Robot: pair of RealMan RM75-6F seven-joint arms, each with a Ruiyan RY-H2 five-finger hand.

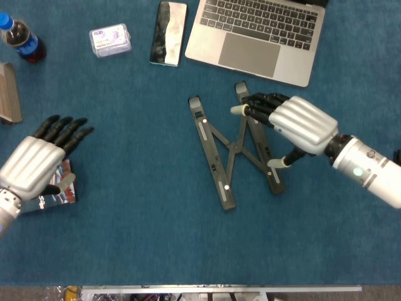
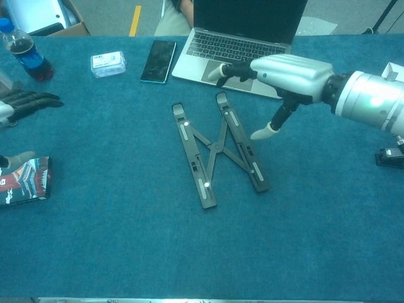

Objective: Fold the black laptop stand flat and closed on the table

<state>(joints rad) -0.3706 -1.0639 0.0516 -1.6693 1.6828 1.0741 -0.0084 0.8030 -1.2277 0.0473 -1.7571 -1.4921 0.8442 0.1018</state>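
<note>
The black laptop stand [image 1: 227, 149] [image 2: 213, 151] lies spread in an X on the blue table, its two rails apart and joined by crossed struts. My right hand [image 1: 296, 125] [image 2: 281, 76] hovers over the right rail with fingers apart and holds nothing; the thumb points down beside that rail. At the left edge my left hand [image 1: 39, 162] [image 2: 19, 104] is open, palm down, above a small printed box [image 1: 56, 188], far from the stand.
A silver laptop [image 1: 260, 31] [image 2: 243, 35] sits open behind the stand. A phone [image 1: 168, 24], a small plastic box [image 1: 110, 39] and a cola bottle [image 1: 22, 39] lie at the back left. Bare cloth spreads in front of the stand.
</note>
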